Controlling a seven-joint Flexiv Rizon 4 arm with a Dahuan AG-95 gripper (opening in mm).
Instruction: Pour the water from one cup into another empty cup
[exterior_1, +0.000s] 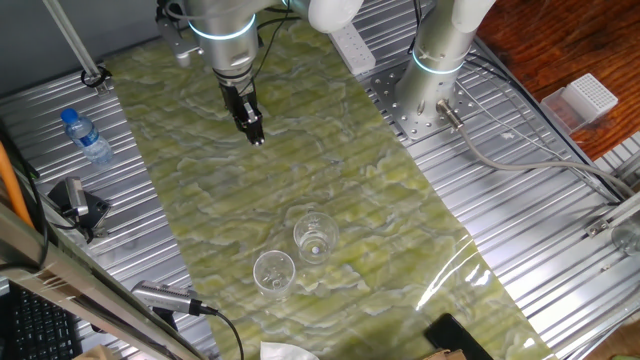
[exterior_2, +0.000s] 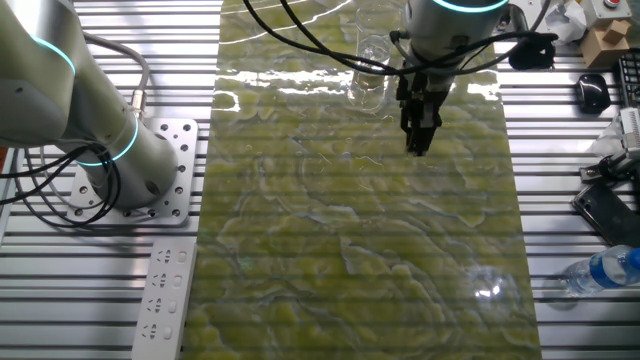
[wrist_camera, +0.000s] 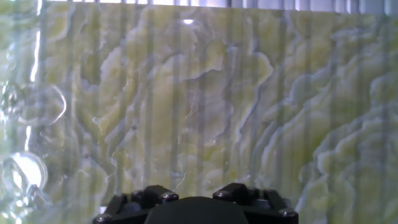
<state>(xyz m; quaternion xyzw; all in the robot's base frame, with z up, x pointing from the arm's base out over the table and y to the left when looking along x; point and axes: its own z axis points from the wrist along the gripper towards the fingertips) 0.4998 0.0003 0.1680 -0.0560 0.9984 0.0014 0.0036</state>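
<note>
Two clear glass cups sit closest to you in one fixed view, near the mat's front edge: the front cup and, just beside it toward the back and right, the rear cup. You cannot tell from these pictures which one holds the water; both look equally clear. They stand upright on the green marbled mat that covers the middle of the ribbed metal table. Your gripper hangs above the mat toward its far edge, well apart from both cups, holding nothing, its fingers together. Off the mat, near the table's left edge, a blue-capped plastic bottle stands on the ribs. A white power strip rests beside the second arm's base.
</note>
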